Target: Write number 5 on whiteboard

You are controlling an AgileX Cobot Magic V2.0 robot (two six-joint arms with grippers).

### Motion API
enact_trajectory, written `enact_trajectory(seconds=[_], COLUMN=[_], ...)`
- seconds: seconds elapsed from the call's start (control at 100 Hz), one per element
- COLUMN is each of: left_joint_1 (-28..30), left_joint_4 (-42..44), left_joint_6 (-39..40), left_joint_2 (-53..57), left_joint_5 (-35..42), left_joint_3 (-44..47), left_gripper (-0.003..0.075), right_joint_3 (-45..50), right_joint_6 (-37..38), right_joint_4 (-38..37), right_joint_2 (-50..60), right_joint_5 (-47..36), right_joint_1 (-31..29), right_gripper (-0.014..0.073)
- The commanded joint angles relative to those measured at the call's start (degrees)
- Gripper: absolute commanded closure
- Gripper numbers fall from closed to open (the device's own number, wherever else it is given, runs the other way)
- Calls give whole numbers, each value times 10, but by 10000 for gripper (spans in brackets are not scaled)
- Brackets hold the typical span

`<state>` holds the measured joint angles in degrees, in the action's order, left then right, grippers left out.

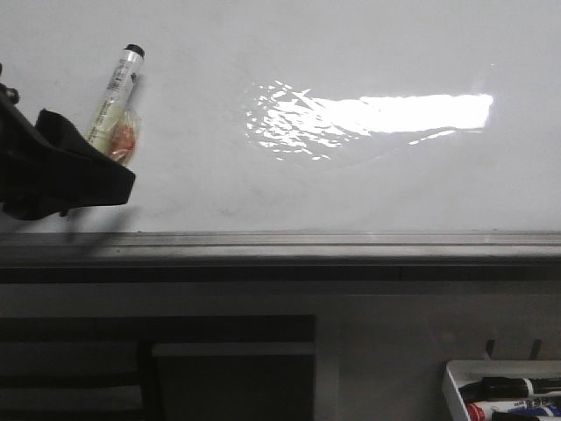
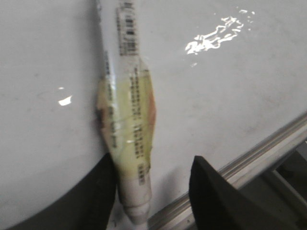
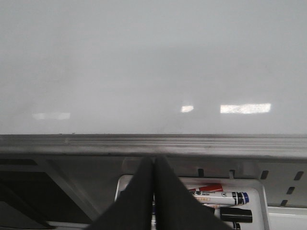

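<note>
The whiteboard (image 1: 351,184) is a large glossy white board with a bright glare and a grey metal edge strip (image 1: 280,239). I see no number 5 or any stroke on it. A marker (image 1: 118,101) with a black end and a yellowish wrap lies against the board at the left. My left gripper (image 1: 92,149) is at its near end. In the left wrist view the jaws (image 2: 152,165) stand wide apart. The marker (image 2: 127,129) rests against one finger, well clear of the other. My right gripper (image 3: 153,160) is shut and empty, below the board's edge over the marker tray.
A small white tray (image 1: 456,386) with several markers, red, blue and black, sits at the lower right below the board; it also shows in the right wrist view (image 3: 261,184). A dark frame and shelf lie under the board's edge.
</note>
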<state>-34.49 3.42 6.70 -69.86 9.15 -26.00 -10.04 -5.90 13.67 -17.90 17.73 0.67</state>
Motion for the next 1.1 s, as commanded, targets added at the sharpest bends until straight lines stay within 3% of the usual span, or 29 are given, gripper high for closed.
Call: enact_trajectory(seconds=[0.0,0.06,0.2,0.42,0.69,0.76,0.93,1.09], left_joint_1=[0,0,0,0,0,0,0,0], left_joint_4=[-11,-13,-8,62,293,351,503,523], left_joint_6=[4,4,3,2,2,2,2,2], left_joint_2=[-8,-15,-17,-12,57,64,63,63], left_joint_5=[42,43,43,41,44,69,173,179], left_joint_3=[-18,-18,-18,-18,-18,-15,-2,-2], left_gripper=[401,461,744,741,741,741,741,741], right_joint_3=[-22,-22,-22,-49,-139,-170,-246,-289], right_joint_6=[-4,-4,-4,-14,-35,-35,-35,-35], right_joint_4=[4,4,4,3,3,3,3,2], right_joint_2=[-9,-9,-9,-31,-153,-194,-291,-370], right_joint_5=[-46,-46,-42,-9,-11,-20,-26,-69], right_joint_1=[1,1,15,125,298,339,420,464], right_gripper=[654,654,654,654,639,562,267,244])
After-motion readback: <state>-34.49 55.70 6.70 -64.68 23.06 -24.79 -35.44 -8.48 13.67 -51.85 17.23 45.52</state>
